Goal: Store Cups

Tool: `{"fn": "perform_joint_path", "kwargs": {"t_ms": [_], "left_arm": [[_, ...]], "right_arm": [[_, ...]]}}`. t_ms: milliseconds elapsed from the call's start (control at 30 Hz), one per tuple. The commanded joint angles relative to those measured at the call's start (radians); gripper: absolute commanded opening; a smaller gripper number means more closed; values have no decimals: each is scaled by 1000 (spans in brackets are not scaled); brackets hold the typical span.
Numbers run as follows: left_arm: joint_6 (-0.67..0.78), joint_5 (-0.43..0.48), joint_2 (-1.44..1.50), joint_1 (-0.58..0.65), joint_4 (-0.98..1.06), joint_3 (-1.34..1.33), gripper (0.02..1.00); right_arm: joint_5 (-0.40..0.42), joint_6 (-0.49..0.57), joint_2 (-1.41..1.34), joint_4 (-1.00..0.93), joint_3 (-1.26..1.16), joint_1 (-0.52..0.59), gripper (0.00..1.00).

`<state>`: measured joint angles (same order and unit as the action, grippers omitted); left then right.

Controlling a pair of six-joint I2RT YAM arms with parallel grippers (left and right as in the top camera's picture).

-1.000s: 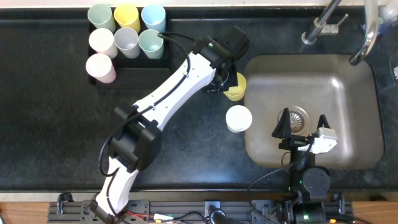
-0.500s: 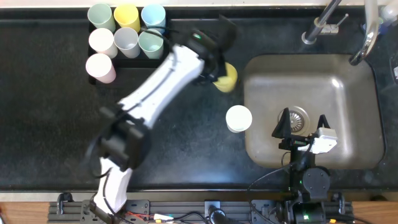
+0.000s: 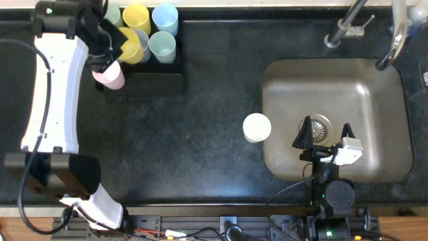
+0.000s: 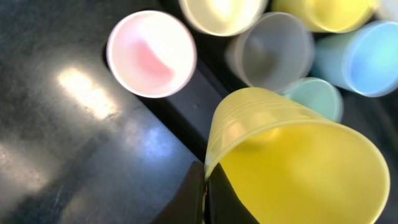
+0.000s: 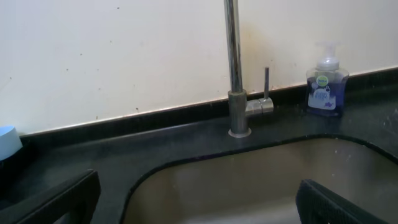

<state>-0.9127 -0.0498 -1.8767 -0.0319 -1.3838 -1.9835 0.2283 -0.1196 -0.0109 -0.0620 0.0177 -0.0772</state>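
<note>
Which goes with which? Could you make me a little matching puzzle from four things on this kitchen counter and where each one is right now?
Things
1. white cup
2. blue cup
3. soap bottle
4. tilted yellow cup

Places
A. gripped by the left end effector
B. on the counter beside the sink
C. standing in the black tray
D. behind the sink, by the wall

Pairs: 1-B, 2-C, 3-D, 4-A
</note>
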Motion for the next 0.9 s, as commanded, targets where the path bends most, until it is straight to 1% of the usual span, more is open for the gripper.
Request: {"fn": "perform_joint_path", "kwargs": {"t_ms": [33,167,233,400,700,900], "left_arm": [[-40,-8,-5,-2,73,109,36],[-90,-8,-3,-2,159,195,36],[-91,-9,-3,-2,179,218,36],[-92,-34,-3,-2,183,252,36],[-117,-48,-4,-2,253,325,36],[-118,-51,-18,0,265,328,36]], "right_arm": [[6,-4,7,7,-13,6,996],[6,-4,7,7,-13,6,996],[6,-4,7,7,-13,6,998],[6,-4,7,7,-13,6,996],[6,-4,7,7,-13,6,998],[6,-4,7,7,-13,6,998]]}}
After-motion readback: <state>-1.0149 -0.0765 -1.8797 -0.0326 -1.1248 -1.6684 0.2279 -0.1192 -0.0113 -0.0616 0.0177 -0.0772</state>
